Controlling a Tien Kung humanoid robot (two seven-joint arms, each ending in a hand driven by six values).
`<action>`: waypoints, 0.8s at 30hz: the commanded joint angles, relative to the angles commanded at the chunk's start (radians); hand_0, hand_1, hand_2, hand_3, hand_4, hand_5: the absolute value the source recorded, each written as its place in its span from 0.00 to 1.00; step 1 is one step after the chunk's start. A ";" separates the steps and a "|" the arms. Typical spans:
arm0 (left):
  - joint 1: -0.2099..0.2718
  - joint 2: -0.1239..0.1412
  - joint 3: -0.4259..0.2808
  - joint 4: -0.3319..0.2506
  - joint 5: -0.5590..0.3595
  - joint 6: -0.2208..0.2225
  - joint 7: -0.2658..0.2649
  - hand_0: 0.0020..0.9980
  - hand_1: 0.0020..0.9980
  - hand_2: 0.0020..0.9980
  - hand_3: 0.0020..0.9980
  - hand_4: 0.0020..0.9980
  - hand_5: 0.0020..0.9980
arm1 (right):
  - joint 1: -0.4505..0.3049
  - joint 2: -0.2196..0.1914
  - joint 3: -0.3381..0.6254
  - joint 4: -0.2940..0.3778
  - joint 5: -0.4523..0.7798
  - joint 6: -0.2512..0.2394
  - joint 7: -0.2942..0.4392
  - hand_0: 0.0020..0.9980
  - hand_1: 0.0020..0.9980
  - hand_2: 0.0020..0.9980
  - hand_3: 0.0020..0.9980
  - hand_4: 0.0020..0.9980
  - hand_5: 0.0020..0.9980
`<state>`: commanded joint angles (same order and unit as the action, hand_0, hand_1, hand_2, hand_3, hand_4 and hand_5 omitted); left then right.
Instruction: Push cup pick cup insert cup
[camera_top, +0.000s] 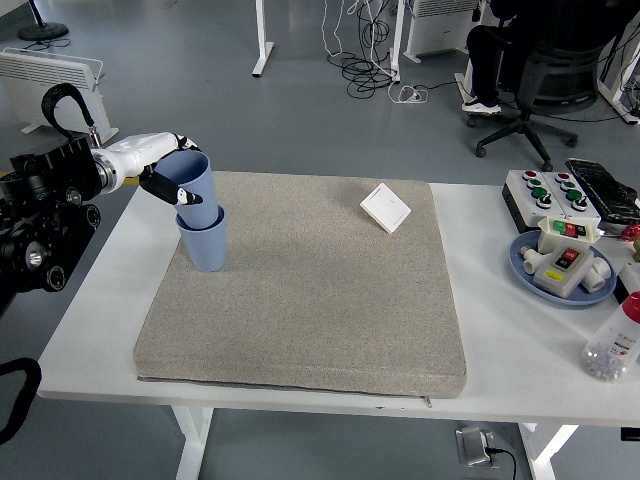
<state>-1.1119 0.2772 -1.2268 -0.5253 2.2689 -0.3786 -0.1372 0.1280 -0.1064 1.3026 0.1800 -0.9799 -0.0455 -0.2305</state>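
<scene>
Left hand (168, 180) fingers wrapped round upper cup (193, 180) (light, stiff plastic, prob. slippery), upper left; hold near rim.

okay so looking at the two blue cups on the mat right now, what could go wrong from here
1. The upper cup sits tilted inside the lower cup, not fully seated. If the left hand lets go now, it may stay crooked or tip out.
2. The hand grips the upper cup from the side. Pushing down off-centre could topple the lower cup, which stands free on the grey mat.
3. The stack is close to the mat's left edge, so a knock could send it onto the table.
</scene>
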 joint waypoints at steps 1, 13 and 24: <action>0.000 -0.001 0.004 0.003 0.000 0.003 -0.002 0.50 0.46 0.45 0.41 0.50 0.00 | 0.000 0.000 0.000 0.000 0.000 0.000 0.000 0.76 0.66 0.68 0.56 0.10 0.47; -0.001 -0.006 0.020 0.013 0.000 0.014 -0.010 0.51 0.51 0.49 0.49 0.42 0.00 | 0.003 0.000 0.001 0.000 -0.001 0.000 0.000 0.76 0.66 0.68 0.56 0.10 0.47; -0.001 -0.008 0.014 0.023 0.000 0.031 -0.022 0.69 0.72 0.79 0.75 0.79 0.27 | 0.004 0.000 0.002 0.000 -0.002 0.000 0.001 0.76 0.66 0.68 0.56 0.10 0.47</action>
<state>-1.1129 0.2689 -1.2129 -0.5021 2.2689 -0.3476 -0.1591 0.1320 -0.1061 1.3046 0.1800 -0.9819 -0.0456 -0.2300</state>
